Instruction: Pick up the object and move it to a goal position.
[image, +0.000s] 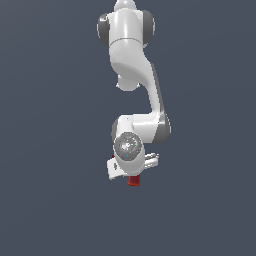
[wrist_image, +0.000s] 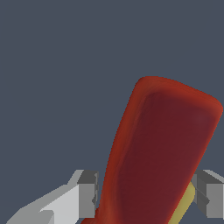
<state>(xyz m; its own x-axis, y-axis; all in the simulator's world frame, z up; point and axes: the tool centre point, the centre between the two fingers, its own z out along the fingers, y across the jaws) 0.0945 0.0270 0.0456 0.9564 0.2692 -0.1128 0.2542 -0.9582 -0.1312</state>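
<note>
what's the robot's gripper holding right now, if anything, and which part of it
The red drill sits between the gripper fingers, at the end near its yellowish trigger. Actual contact cannot be told.

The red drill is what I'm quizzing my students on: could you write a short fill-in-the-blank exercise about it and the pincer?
1. In the wrist view, the drill sits ____ the two fingers of the pincer.
2. The drill's body is coloured ____.
3. Beside the drill's lower edge shows a small ____ part.
4. In the exterior view, the drill peeks out ____ the white hand.

Missing words: between; red; yellow; below
</note>
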